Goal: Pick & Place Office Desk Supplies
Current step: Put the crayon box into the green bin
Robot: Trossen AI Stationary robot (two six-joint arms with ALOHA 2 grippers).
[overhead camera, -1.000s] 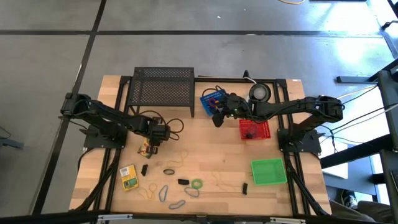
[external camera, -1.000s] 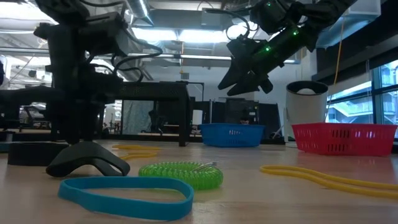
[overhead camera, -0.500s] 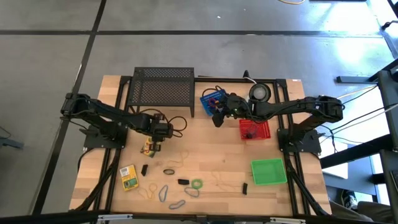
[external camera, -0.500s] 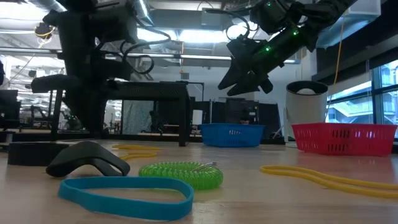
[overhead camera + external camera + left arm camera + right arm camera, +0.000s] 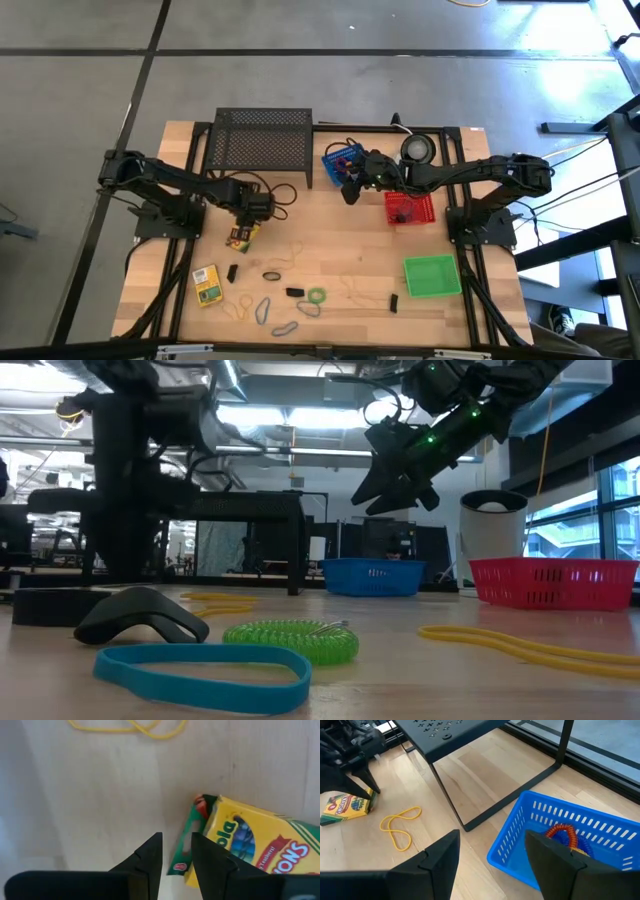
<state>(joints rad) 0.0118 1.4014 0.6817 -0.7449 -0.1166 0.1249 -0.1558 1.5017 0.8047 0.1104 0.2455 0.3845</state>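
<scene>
Two crayon boxes (image 5: 241,237) (image 5: 206,284) on the desk (image 5: 340,250); left gripper (image 5: 175,855) jaws narrowly spread, empty; right gripper (image 5: 492,847) jaws spread.

Overhead camera straight down, table-level camera across, two close wrist cameras; shared crayon box (image 5: 252,851) and table (image 5: 350,255)

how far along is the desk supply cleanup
Early on. Done: a few items lie in the blue basket and the red basket. In hand: the left gripper is down at a crayon box lying on the table; the right gripper hovers open by the blue basket. Left: the other crayon box, rubber bands and clips.
</scene>
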